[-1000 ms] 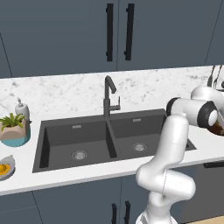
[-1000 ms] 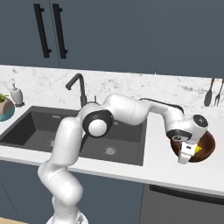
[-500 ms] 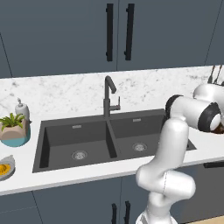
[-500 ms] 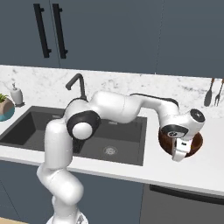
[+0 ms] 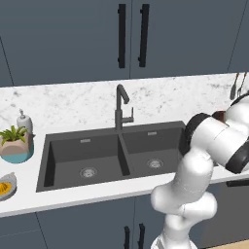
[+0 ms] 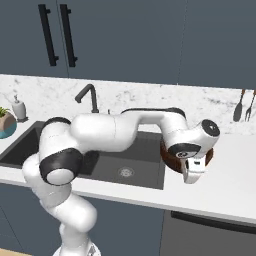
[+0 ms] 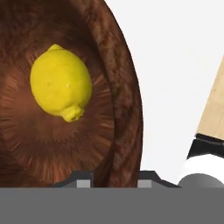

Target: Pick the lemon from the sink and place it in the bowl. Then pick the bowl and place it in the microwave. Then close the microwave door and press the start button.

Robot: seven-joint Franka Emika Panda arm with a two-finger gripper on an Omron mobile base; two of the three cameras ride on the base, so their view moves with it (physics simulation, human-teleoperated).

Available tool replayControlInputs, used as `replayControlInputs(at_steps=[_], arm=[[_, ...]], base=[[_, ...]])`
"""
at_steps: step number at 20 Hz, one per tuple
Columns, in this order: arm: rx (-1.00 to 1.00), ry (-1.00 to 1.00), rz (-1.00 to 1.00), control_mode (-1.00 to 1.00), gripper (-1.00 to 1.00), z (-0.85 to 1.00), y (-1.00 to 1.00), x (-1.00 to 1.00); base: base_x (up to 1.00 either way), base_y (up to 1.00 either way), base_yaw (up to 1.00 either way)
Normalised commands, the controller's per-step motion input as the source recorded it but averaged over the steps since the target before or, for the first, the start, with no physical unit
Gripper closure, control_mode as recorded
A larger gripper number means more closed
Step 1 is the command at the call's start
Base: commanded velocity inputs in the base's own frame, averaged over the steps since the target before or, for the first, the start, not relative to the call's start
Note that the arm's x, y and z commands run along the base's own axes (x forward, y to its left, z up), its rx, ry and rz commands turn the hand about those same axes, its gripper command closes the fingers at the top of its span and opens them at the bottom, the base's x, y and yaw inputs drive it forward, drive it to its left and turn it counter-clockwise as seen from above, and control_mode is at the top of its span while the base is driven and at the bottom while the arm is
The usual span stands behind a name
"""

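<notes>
The reddish-brown bowl holds the yellow lemon, which lies on its inner floor. My gripper is shut on the bowl's rim, one fingertip inside and one outside. In the right base view the gripper hangs over the white counter just right of the dark sink, with the bowl under the hand. A sliver of the bowl shows behind my forearm, right of the sink. I cannot tell whether the bowl rests on the counter or hangs just above it. The microwave and its door are out of view.
A dark gooseneck faucet stands behind the sink. At the far left are a teal plant pot, a soap bottle and a pale dish of sliced fruit. Utensils hang on the wall at right.
The jaws closed onto the bowl's rim. The hand and the bowl have since shifted left, toward the sink.
</notes>
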Motion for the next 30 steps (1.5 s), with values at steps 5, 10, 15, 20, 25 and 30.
replayControlInputs(at_steps=[5,10,15,20,25,30], arm=[[-0.11,-0.09,0.2,-1.0,1.0,0.51,0.71,-0.46],[-0.08,0.0,0.18,-1.0,1.0,0.53,0.76,-0.31],[-0.04,0.0,0.17,-1.0,1.0,0.54,0.8,-0.21],[-0.02,0.0,0.17,-1.0,1.0,0.48,0.78,-0.22],[0.0,0.0,0.17,-1.0,1.0,0.33,0.73,-0.27],[0.0,0.03,0.16,-1.0,1.0,0.09,0.74,-0.17]], base=[[0.0,0.0,0.0],[0.0,0.0,0.0],[0.0,0.0,0.0],[0.0,0.0,0.0],[0.0,0.0,0.0],[0.0,0.0,0.0]])
